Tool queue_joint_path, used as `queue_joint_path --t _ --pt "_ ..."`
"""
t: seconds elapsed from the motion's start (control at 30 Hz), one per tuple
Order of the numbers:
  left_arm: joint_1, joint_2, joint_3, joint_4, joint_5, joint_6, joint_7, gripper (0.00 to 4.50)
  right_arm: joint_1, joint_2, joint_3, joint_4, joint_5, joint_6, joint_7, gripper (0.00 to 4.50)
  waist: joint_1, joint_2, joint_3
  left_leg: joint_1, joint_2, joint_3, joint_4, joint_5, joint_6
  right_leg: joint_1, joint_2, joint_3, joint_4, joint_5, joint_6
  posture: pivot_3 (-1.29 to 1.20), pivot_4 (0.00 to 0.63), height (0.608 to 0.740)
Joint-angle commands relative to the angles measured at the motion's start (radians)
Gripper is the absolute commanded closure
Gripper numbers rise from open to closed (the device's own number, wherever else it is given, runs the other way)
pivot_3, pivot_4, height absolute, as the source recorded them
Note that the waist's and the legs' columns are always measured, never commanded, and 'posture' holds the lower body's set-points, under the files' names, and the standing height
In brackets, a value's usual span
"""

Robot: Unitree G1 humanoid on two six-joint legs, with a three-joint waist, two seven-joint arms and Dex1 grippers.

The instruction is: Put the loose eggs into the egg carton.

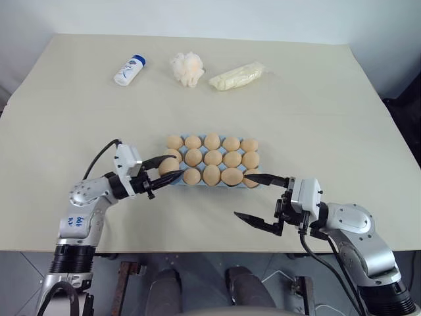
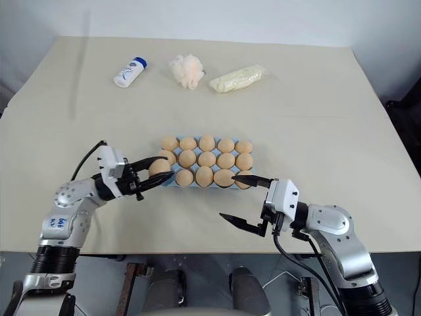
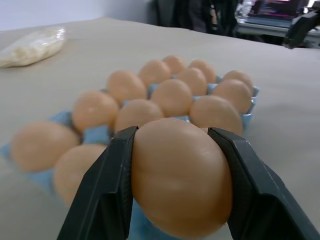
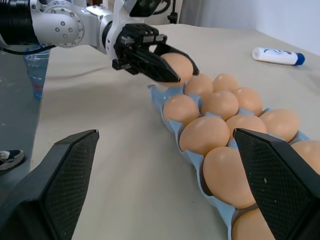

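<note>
I've got my left gripper (image 1: 166, 169) closed around one egg (image 3: 181, 176), held at the carton's near-left corner, just over the last cup I judge to be open. Moving right, the egg carton (image 4: 170, 120) sits mid-table with fourteen eggs seated: five in the far row, five in the middle, four in the near row as best I can count. So with the one I'm carrying, that makes fifteen, and I see no loose eggs left on the table (image 1: 342, 118). My right gripper (image 1: 261, 199) hangs at the carton's near-right corner, jaws spread wide, holding nothing. What's left, I reckon, is to lower this last egg into its cup and let go.
</note>
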Motion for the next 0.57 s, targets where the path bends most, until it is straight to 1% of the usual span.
queue_joint_path --t 0.03,0.13,0.23,0.37,0.43,0.57 --pt "-0.005 0.013 0.025 0.008 0.01 -0.025 0.004 0.93 0.01 0.002 -0.014 -0.045 0.006 -0.016 -0.015 0.0 0.0 0.0 0.0 0.0 0.0 0.0 0.0 0.0 0.0 0.0 0.0 0.0 0.0 0.0 0.0 0.0 0.15 0.74" --pt "0.012 0.056 0.07 -0.001 -0.006 -0.017 0.002 0.03 0.029 -0.008 -0.032 -0.059 0.009 -0.012 -0.024 0.0 0.001 0.0 0.0 0.0 0.001 0.0 -0.001 0.0 0.0 -0.001 0.0 -0.001 0.0 0.0 0.0 0.0 0.15 0.74" --pt "0.057 0.122 0.136 -0.025 -0.051 0.022 -0.023 0.03 0.057 -0.029 -0.068 -0.065 0.006 -0.005 -0.037 0.0 -0.003 0.0 0.0 0.0 0.001 0.0 -0.002 0.0 0.0 -0.001 0.0 0.0 0.0 0.0 0.0 0.0 0.15 0.74" --pt "0.126 0.207 0.214 -0.029 -0.055 0.028 -0.045 0.03 0.088 -0.05 -0.132 -0.033 0.007 -0.01 -0.049 0.0 0.0 0.001 0.0 0.0 0.001 0.0 -0.002 0.0 0.0 -0.001 0.0 -0.001 0.0 0.0 0.0 0.0 0.15 0.74" --pt "0.151 0.225 0.244 -0.036 -0.069 0.057 -0.037 0.03 0.1 -0.057 -0.154 -0.009 0.007 -0.021 -0.041 0.0 0.002 0.001 0.0 0.0 0.0 0.0 -0.002 0.0 0.0 0.0 0.0 -0.001 -0.001 0.0 0.0 0.0 0.15 0.74" --pt "0.216 0.244 0.288 -0.012 -0.047 0.022 -0.045 0.03 0.089 -0.058 -0.181 0.054 0.001 -0.041 -0.034 0.0 0.003 0.001 0.0 0.0 0.0 0.0 -0.002 0.0 0.0 0.001 -0.001 -0.001 -0.002 0.0 0.0 0.0 0.15 0.74"
